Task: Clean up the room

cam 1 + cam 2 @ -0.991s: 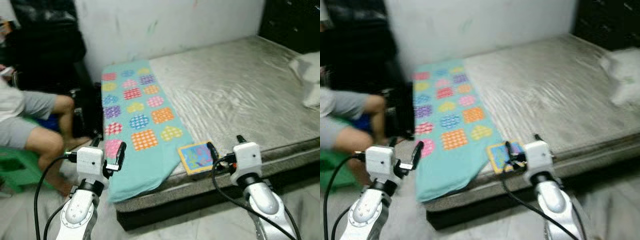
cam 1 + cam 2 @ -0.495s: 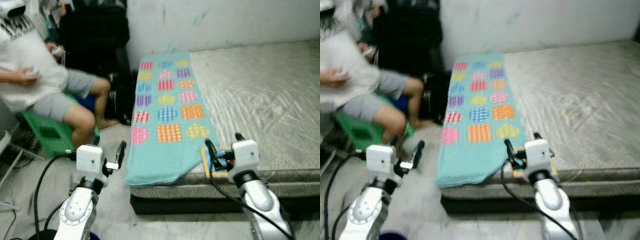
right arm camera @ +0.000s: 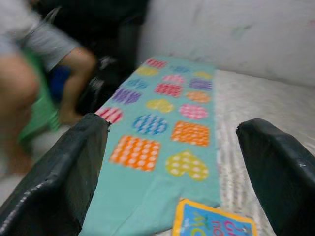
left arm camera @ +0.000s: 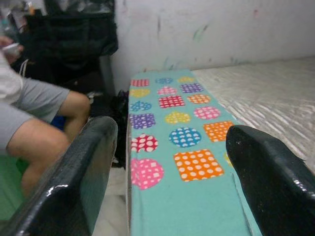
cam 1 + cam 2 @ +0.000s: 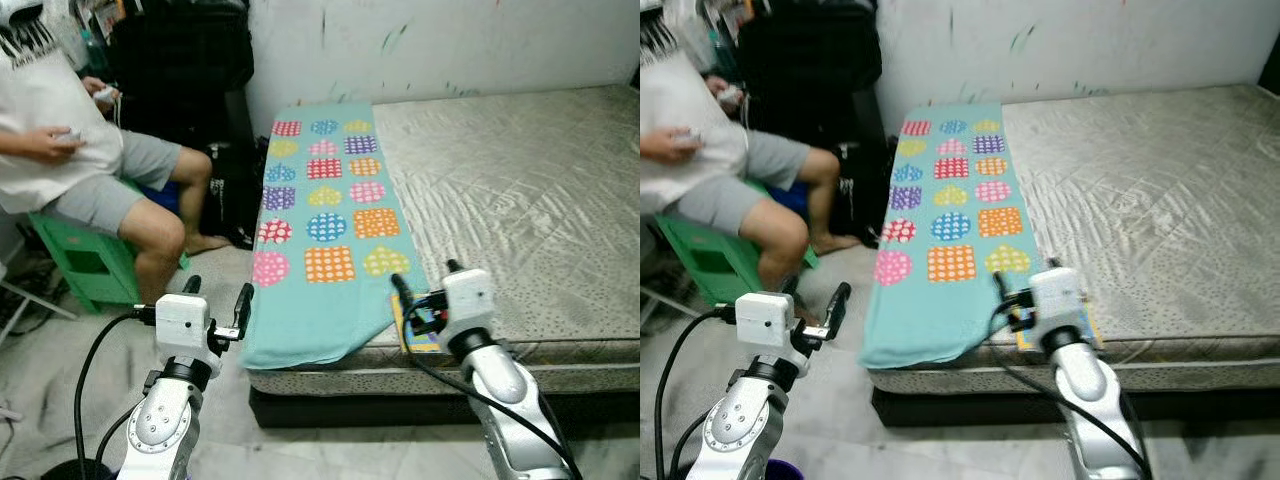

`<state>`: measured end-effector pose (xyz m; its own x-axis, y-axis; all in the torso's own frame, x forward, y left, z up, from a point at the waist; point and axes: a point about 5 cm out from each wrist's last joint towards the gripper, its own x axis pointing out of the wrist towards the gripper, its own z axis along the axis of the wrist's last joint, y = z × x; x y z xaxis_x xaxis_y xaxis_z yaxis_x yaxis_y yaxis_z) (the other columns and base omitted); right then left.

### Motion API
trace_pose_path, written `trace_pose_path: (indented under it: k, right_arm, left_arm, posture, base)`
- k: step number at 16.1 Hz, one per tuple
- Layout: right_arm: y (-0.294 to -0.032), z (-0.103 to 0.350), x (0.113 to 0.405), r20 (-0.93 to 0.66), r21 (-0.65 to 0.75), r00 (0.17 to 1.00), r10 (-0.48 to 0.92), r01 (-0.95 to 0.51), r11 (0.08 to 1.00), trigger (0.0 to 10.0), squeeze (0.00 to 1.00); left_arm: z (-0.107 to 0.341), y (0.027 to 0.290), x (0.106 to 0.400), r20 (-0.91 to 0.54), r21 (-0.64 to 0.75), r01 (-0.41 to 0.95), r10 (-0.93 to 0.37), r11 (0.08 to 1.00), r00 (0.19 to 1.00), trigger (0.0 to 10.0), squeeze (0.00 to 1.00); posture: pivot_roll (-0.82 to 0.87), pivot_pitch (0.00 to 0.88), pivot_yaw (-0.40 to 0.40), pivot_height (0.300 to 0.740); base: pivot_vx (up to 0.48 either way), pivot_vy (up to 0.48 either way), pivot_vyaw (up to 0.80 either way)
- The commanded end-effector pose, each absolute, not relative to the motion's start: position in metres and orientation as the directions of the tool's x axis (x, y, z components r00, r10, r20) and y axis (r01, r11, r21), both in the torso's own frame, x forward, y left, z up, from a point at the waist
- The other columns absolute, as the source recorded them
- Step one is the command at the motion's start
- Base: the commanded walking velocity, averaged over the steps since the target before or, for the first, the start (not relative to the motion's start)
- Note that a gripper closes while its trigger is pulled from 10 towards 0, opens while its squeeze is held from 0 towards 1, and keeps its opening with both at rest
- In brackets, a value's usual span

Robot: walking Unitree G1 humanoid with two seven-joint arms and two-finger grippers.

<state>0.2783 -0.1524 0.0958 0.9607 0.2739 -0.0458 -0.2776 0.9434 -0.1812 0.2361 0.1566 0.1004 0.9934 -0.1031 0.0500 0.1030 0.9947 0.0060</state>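
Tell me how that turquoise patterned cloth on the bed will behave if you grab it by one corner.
The cloth will probably go limp: its near end already droops over the mattress edge. It looks thin and light. Pulling it may shift the book, whose corner lies on the hem.

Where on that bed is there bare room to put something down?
The widest free patch is the grey mattress, from the teal patterned blanket across to the far side and back to the wall. The near corner by the blanket is more crowded: a colourful book lies at the edge, with the right gripper hovering open over it.
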Motion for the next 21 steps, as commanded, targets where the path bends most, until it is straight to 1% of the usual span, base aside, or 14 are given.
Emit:
trace_pose_path:
  k: [1, 3, 4, 6, 8, 9, 11, 13, 15, 16, 17, 18, 19, 21]
  right_arm:
    - [-0.142, 0.096, 0.284, -0.066, -0.207, 0.939, 0.338, -0.345, 0.916, 10.0, 0.0]
    - [-0.133, 0.097, 0.291, -0.09, -0.234, 0.918, 0.385, -0.395, 0.888, 10.0, 0.0]
    - [-0.127, 0.099, 0.293, -0.083, -0.228, 0.911, 0.404, -0.412, 0.882, 10.0, 0.0]
    - [-0.119, 0.092, 0.291, -0.106, -0.22, 0.893, 0.438, -0.45, 0.865, 10.0, 0.0]
    - [-0.114, 0.087, 0.291, -0.113, -0.223, 0.876, 0.469, -0.483, 0.847, 10.0, 0.0]
    - [-0.111, 0.087, 0.293, -0.112, -0.233, 0.869, 0.481, -0.494, 0.838, 10.0, 0.0]
    - [-0.111, 0.095, 0.3, -0.077, -0.254, 0.883, 0.462, -0.466, 0.848, 10.0, 0.0]
    - [-0.111, 0.097, 0.3, -0.045, -0.283, 0.902, 0.429, -0.424, 0.861, 10.0, 0.0]
    - [-0.117, 0.093, 0.295, -0.021, -0.245, 0.932, 0.361, -0.355, 0.902, 10.0, 0.0]
    - [-0.118, 0.093, 0.295, -0.013, -0.239, 0.939, 0.343, -0.336, 0.911, 10.0, 0.0]
    - [-0.121, 0.086, 0.29, -0.022, -0.199, 0.951, 0.309, -0.307, 0.931, 10.0, 0.0]
    - [-0.121, 0.077, 0.286, -0.065, -0.211, 0.956, 0.287, -0.295, 0.932, 10.0, 0.0]
    - [-0.123, 0.074, 0.286, -0.074, -0.217, 0.959, 0.273, -0.283, 0.934, 10.0, 0.0]
    - [-0.127, 0.068, 0.289, -0.123, -0.225, 0.957, 0.263, -0.285, 0.932, 10.0, 0.0]
  left_arm:
    - [0.104, 0.161, 0.238, 0.075, 0.011, 0.061, -0.062, 0.998, 0.995, 10.0, 0.0]
    - [0.104, 0.161, 0.242, 0.085, 0.009, 0.043, -0.044, 0.999, 0.995, 10.0, 0.0]
    - [0.104, 0.162, 0.243, 0.083, -0.001, 0.034, -0.034, 0.999, 0.996, 10.0, 0.0]
    - [0.102, 0.164, 0.243, 0.072, -0.005, 0.034, -0.034, 0.999, 0.997, 10.0, 0.0]
    - [0.099, 0.168, 0.242, 0.051, -0.002, 0.031, -0.031, 1.0, 0.998, 10.0, 0.0]
    - [0.097, 0.171, 0.242, 0.043, -0.002, 0.025, -0.024, 1.0, 0.999, 10.0, 0.0]
    - [0.093, 0.177, 0.243, 0.023, -0.02, -0.001, 0.002, 1.0, 1.0, 10.0, 0.0]
    - [0.091, 0.175, 0.241, 0.017, -0.022, 0.009, -0.009, 1.0, 1.0, 10.0, 0.0]
    - [0.092, 0.173, 0.239, 0.027, -0.027, 0.005, -0.004, 1.0, 1.0, 10.0, 0.0]
    - [0.093, 0.173, 0.239, 0.031, -0.028, 0.0, 0.001, 1.0, 1.0, 10.0, 0.0]
    - [0.094, 0.175, 0.241, 0.039, -0.035, -0.025, 0.026, 0.999, 0.999, 10.0, 0.0]
    - [0.096, 0.177, 0.242, 0.044, -0.041, -0.042, 0.044, 0.998, 0.998, 10.0, 0.0]
    - [0.096, 0.176, 0.241, 0.045, -0.043, -0.043, 0.045, 0.998, 0.998, 10.0, 0.0]
    - [0.096, 0.172, 0.239, 0.044, -0.048, -0.039, 0.041, 0.998, 0.998, 10.0, 0.0]
  posture:
    - [-0.1, 0.0, -0.007, 0.74]
    - [-0.09, 0.0, -0.032, 0.74]
    - [-0.09, 0.0, -0.026, 0.74]
    - [-0.09, 0.0, -0.004, 0.74]
    - [-0.1, 0.0, 0.058, 0.74]
    - [-0.11, 0.0, 0.073, 0.74]
    - [-0.11, 0.0, 0.089, 0.74]
    - [-0.11, 0.0, 0.083, 0.74]
    - [-0.1, 0.0, 0.058, 0.74]
    - [-0.1, 0.0, 0.058, 0.74]
    - [-0.09, 0.0, 0.053, 0.74]
    - [-0.09, 0.0, 0.053, 0.74]
    - [-0.09, 0.0, 0.05, 0.74]
    - [-0.09, 0.0, 0.028, 0.74]
  base:
    - [0.0, 0.0, 0.0]
    - [0.0, 0.0, 0.0]
    - [0.0, 0.0, 0.0]
    - [0.0, 0.0, 0.0]
    - [0.0, 0.0, 0.0]
    - [0.0, 0.0, 0.0]
    - [0.0, 0.0, 0.0]
    - [0.0, 0.0, 0.0]
    - [0.0, 0.0, 0.0]
    - [0.0, 0.0, 0.0]
    - [0.0, 0.0, 0.0]
    - [0.0, 0.0, 0.0]
    - [0.0, 0.0, 0.0]
    - [0.0, 0.0, 0.0]
